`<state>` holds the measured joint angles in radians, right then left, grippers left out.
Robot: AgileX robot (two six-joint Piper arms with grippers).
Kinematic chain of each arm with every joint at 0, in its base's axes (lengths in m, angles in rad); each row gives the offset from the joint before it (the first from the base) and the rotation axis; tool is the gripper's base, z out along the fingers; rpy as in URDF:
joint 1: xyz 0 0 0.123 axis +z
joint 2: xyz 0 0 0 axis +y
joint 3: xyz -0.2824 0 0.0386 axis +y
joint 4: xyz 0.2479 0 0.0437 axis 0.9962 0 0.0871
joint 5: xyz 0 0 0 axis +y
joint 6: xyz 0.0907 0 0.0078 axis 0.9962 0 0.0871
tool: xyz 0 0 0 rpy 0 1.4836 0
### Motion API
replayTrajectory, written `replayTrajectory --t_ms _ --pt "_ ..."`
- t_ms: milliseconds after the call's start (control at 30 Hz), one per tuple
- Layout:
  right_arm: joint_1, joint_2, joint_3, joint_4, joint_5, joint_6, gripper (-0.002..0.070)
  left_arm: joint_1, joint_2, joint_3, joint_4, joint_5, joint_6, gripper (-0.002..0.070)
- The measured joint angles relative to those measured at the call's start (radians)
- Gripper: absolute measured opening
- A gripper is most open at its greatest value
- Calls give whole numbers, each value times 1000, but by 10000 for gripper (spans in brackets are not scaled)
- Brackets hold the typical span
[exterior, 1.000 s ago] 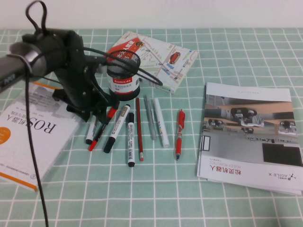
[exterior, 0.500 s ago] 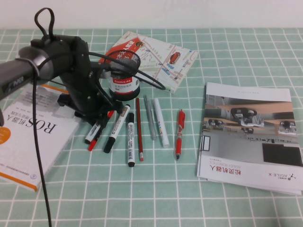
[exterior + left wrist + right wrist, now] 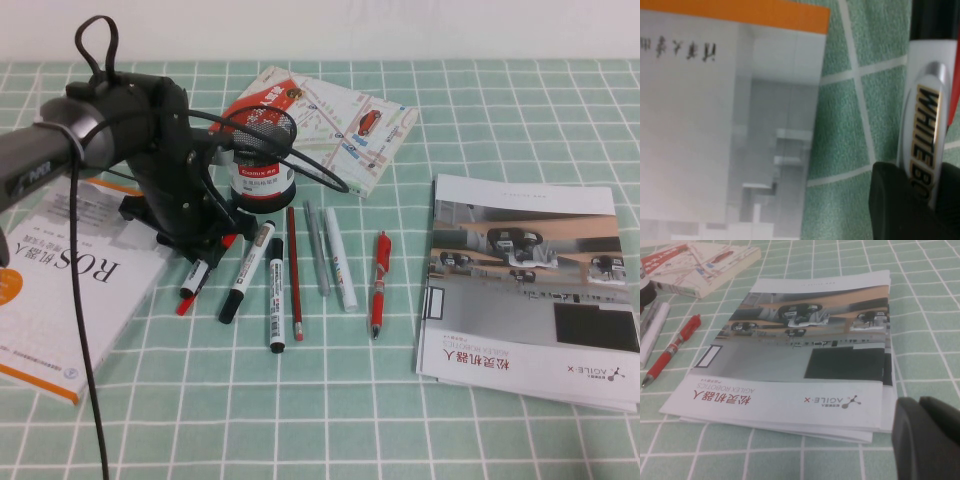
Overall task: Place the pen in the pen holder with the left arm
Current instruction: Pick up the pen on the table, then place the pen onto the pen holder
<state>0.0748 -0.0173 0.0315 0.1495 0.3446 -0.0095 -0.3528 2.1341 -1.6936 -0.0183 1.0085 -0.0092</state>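
While crowded by the thin red pen (image 3: pixel 205 272) and black markers (image 3: pixel 248 272), left gripper (image 3: pixel 200 245) low over the pen (image 3: pixel 193 278), left of the pen holder (image 3: pixel 260 160); fingers closed on the white-barrelled marker. Right gripper (image 3: pixel 927 440) near the booklet (image 3: pixel 805 355), fingers shut on nothing.

We read "ROS" in large dark letters, upside down, on the white-and-orange softcover book (image 3: pixel 70 275) at the table's left side. On the stack of glossy grey-and-white brochures (image 3: pixel 525 285) on the right, "AGILE·X" stands in small dark print beside red Chinese characters, also inverted; the right wrist view shows the same line (image 3: pixel 827 401). The white-barrelled marker (image 3: pixel 926 130) bears "WHITEBO", cut off, in the left wrist view.
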Motion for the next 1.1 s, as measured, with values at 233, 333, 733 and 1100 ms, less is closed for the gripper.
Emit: replayTrajectory --t_ms 233,333,733,1100 --pt "0 0 0 0 0 0 -20 0 -8 0 25 7 21 110" --pt "0 0 0 0 0 0 -20 0 -36 6 42 38 23 109" --pt "0 0 0 0 0 0 -20 0 -298 56 6 72 97 109" --pt "0 0 0 0 0 0 -20 0 -694 524 -354 -602 463 109"
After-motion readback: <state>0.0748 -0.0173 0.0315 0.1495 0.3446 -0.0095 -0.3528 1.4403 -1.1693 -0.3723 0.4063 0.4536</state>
